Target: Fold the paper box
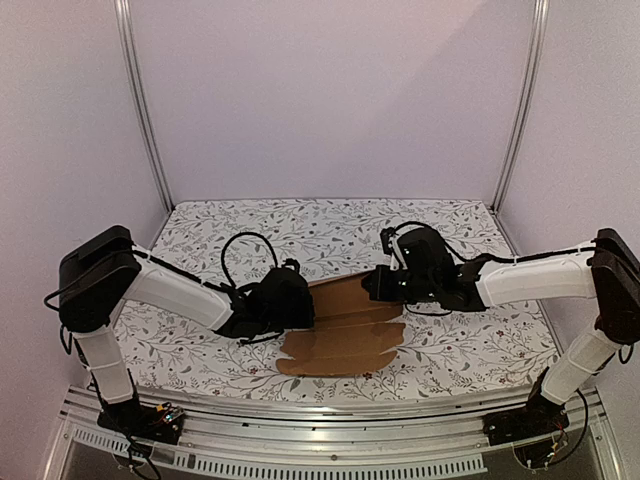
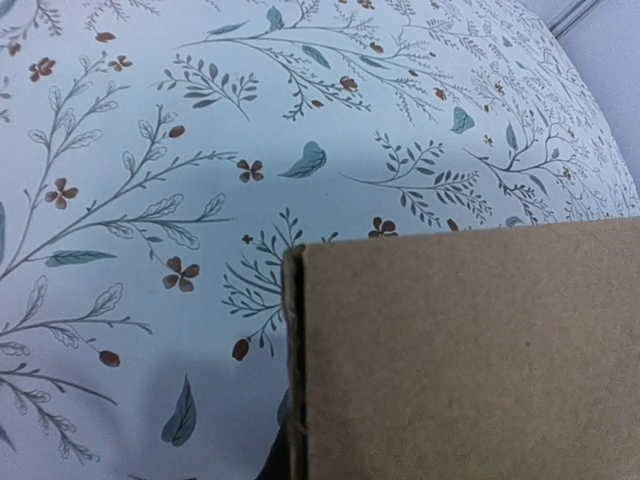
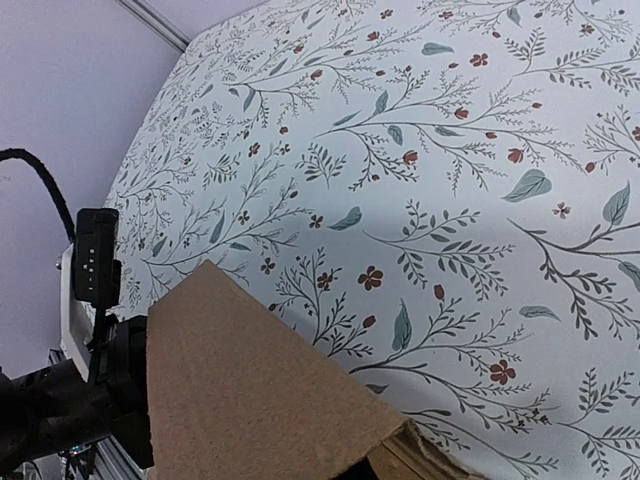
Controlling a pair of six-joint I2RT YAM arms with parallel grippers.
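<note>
The paper box lies as a mostly flat brown sheet on the flowered surface, at the lower centre of the top view. The left jaws are clenched on its left edge. The right jaws are clenched on its upper right flap, which stands tilted up. In both wrist views cardboard hides the fingertips.

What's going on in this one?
The robot is working on the paper box, a brown cardboard sheet lying mostly flat on the floral table. The left gripper is shut at its left edge and the right gripper at its far right corner, each seemingly pinching a raised flap. The box is not yet formed.
</note>
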